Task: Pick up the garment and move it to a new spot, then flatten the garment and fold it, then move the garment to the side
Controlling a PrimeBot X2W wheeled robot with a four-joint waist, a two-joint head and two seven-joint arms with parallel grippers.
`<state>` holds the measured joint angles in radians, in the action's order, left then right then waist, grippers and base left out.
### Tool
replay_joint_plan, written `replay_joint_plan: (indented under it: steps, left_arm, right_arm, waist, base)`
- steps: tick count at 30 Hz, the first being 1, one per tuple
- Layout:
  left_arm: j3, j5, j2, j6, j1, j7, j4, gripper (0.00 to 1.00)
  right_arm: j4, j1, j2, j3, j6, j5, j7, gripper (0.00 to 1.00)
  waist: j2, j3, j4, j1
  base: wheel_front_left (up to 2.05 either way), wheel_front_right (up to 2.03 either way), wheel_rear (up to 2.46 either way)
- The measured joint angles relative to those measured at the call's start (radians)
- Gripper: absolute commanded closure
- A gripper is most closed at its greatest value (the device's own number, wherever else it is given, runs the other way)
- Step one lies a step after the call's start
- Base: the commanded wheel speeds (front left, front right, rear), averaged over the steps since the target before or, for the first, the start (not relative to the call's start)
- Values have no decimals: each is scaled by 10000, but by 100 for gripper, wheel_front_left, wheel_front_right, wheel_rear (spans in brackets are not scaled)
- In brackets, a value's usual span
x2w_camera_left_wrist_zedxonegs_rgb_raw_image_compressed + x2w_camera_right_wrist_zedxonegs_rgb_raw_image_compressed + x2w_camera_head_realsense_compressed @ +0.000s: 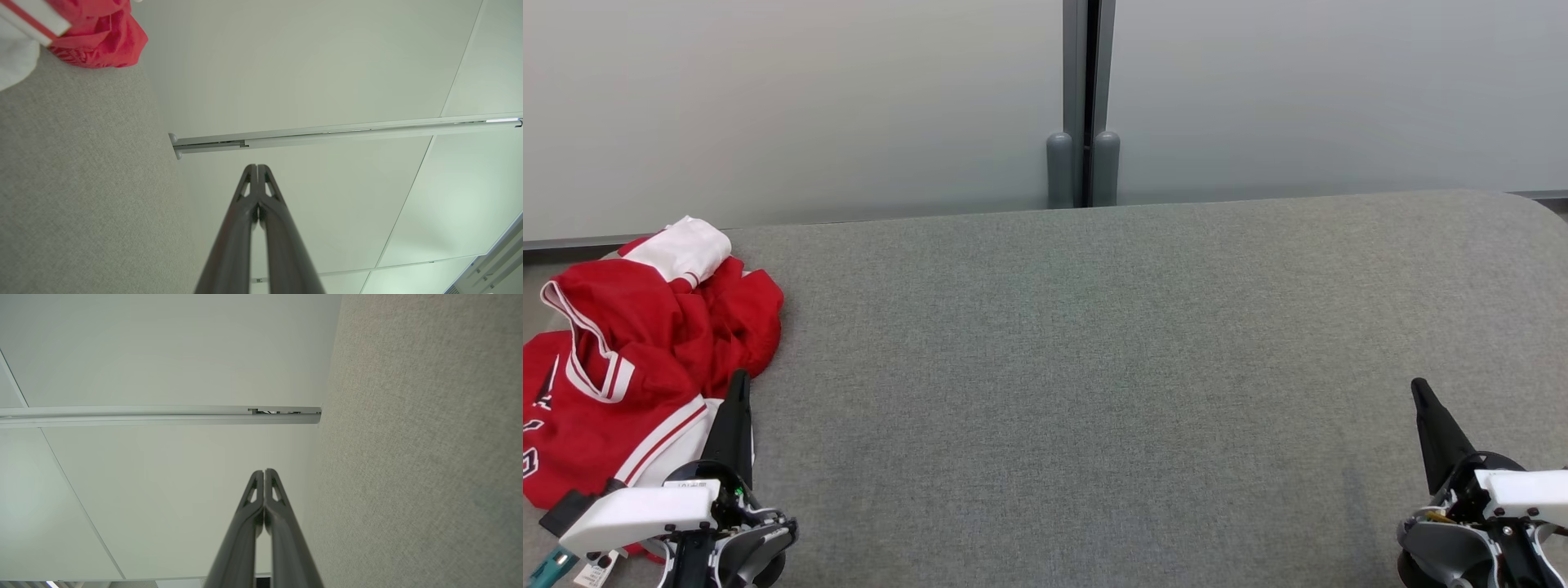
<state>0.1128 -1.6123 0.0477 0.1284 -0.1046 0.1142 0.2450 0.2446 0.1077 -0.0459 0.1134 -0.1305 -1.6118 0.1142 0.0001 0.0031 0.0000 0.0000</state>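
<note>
We see the red and white shirt [637, 359] crumpled at the table's [1094, 367] far left | our left gripper [739, 384] beside it, fingers together | our right gripper [1421, 392] fingers together, holding nothing

Support = wide grey fabric-covered top [1111, 367], woven texture, flat, far-right corner rounded. Lying on it: 1 red garment [654, 367] w/ white trim + striped bands, some white lettering partly visible. It's crumpled in a heap at the left end, cut off by the left frame edge. White panel sits at heap's far side.
</note>
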Motion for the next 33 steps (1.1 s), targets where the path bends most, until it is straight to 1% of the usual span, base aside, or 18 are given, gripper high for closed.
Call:
replay_joint_plan:
  steps: [33]
  left_arm:
    - [0,0,0,10,0,0,0,100]
  right_arm:
    - [0,0,0,0,0,0,0,100]
  waist:
    - [0,0,0,0]
  base:
    - [0,0,0]
